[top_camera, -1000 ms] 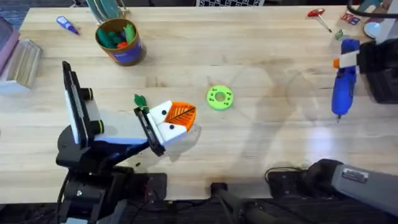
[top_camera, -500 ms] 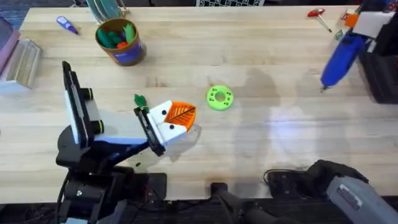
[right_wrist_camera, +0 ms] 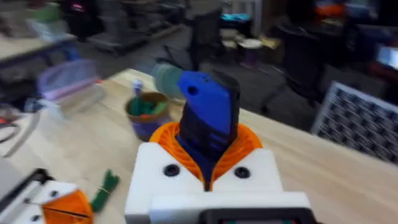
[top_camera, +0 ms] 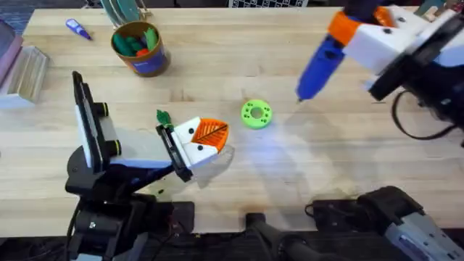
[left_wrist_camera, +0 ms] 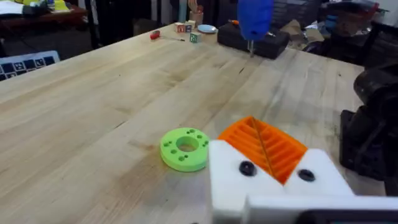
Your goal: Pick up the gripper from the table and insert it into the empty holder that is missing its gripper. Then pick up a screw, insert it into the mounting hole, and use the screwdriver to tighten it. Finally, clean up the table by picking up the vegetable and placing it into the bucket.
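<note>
Carrying the screwdriver (top_camera: pixel 317 67) clenched between its pads, the right gripper (top_camera: pixel 355 32) hangs above the surface near the green disc (top_camera: pixel 256 114). Judging by this, tightening is in hand: the tip must next meet the screw on the left gripper (top_camera: pixel 205 139), whose grip I cannot tell.

Above the bench (top_camera: pixel 239 174), the left gripper (top_camera: pixel 206 141) hovers, white with an orange ribbed pad, just beside the green holed disc (top_camera: pixel 256 114). The vegetable (top_camera: pixel 163 117) lies near its far side. The right gripper (top_camera: pixel 348 32) holds the screwdriver (top_camera: pixel 319 67) aloft, tilted, tip toward the disc. The bucket (top_camera: pixel 139 49) stands at the far left, toy pieces inside.
</note>
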`<state>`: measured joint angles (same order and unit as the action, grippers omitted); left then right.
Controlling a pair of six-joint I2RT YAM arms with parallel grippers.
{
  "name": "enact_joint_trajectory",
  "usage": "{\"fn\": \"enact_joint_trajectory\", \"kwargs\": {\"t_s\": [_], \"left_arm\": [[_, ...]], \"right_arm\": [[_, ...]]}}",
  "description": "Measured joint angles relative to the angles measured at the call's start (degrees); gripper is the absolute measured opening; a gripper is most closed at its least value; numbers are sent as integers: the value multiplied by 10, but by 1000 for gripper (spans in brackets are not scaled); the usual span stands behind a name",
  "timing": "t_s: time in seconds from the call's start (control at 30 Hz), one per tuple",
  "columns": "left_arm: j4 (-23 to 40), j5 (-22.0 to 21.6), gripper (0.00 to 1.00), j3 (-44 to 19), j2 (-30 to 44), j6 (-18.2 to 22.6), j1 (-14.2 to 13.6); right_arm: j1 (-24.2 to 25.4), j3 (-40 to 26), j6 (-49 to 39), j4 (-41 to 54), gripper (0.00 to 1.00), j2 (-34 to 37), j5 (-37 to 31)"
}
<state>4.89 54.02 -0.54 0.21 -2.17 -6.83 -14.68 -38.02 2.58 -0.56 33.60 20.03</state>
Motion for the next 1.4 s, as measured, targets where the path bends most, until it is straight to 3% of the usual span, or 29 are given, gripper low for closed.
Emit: {"fn": "enact_joint_trajectory", "kwargs": {"t_s": [0.3, 0.6, 0.77, 1.4], "left_arm": [[0, 0, 8, 0, 0, 0, 0], [0, 0, 8, 0, 0, 0, 0], [0, 0, 8, 0, 0, 0, 0], [0, 0, 8, 0, 0, 0, 0]], "right_arm": [[-179, 1, 9, -202, 23, 95, 5], [-308, 1, 9, -398, 23, 245, 6], [-339, 1, 9, -439, 23, 276, 8], [-366, 1, 24, -440, 23, 283, 8]]}}
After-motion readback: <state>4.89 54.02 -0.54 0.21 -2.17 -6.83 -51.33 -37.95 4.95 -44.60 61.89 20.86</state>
